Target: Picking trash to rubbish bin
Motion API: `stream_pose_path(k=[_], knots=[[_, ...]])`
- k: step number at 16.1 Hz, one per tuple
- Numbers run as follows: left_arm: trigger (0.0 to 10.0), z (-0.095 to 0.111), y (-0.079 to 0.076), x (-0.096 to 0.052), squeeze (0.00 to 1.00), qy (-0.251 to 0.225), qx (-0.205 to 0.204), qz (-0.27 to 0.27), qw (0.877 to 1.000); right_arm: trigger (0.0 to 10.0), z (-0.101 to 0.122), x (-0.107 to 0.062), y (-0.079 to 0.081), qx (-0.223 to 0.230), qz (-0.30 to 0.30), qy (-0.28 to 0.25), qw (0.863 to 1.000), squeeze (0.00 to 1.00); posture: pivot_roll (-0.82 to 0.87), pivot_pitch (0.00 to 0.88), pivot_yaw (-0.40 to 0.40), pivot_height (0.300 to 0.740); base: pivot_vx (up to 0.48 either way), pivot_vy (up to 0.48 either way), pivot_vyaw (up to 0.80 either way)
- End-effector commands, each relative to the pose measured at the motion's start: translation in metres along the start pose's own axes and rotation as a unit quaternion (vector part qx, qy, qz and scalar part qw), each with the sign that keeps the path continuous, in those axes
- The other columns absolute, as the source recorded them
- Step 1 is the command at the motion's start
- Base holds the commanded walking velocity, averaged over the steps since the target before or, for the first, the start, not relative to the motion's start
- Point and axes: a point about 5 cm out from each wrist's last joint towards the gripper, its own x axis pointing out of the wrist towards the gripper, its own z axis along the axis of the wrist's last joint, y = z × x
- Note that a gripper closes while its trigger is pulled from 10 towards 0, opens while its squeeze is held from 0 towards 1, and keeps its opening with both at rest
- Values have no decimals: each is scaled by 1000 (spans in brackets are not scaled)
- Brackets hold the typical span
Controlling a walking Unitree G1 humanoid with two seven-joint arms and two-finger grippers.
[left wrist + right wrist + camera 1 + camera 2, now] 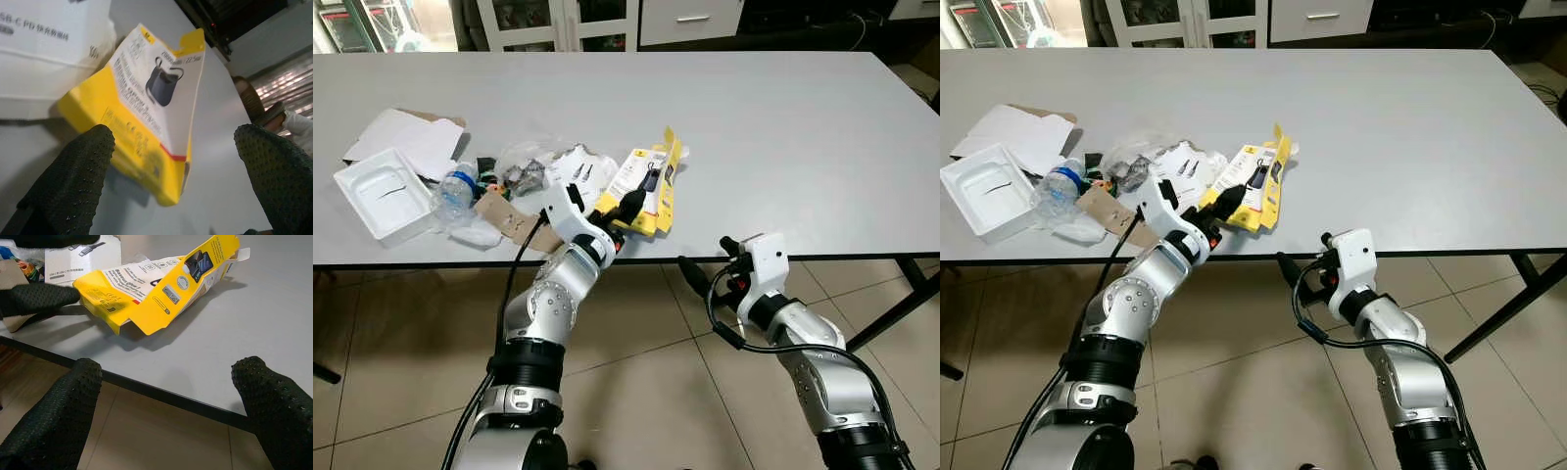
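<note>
An opened yellow carton point(651, 186) with a printed white face lies on the grey table point(783, 127) near its front edge. My left gripper point(621, 210) is open at the carton's near end. In the left wrist view its two fingers stand wide apart, with the yellow carton point(146, 112) just ahead of them and nothing gripped. My right gripper point(710, 266) hangs open just above table height, in front of the table edge, to the right of the carton. The right wrist view looks over the edge at the carton point(146, 289) and both left fingers point(39, 298).
More trash lies left of the carton: a white foam tray point(382, 196), a plastic bottle point(455, 186), brown cardboard point(507, 220), a white box point(578, 171), clear plastic wrap point(524, 157) and white card point(406, 137). A table leg point(901, 294) slants at the right. Cabinets point(685, 20) stand behind.
</note>
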Motion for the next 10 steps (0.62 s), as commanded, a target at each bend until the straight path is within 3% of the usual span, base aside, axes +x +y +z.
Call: stream_pose_path(k=[1,5,10], knots=[[10000,-31,-13,1,0,31,-39,-2,999,10000,1,0,2,0,2,0,1000,0,-82,156,47,740,0,0,0],[10000,-31,-8,2,0,28,-35,28,999,10000,1,1,3,0,3,-1,1000,0,-86,153,50,740,0,0,0],[10000,-37,-5,11,0,29,4,64,998,10000,1,1,4,2,3,-3,1000,0,-96,145,57,740,0,0,0]])
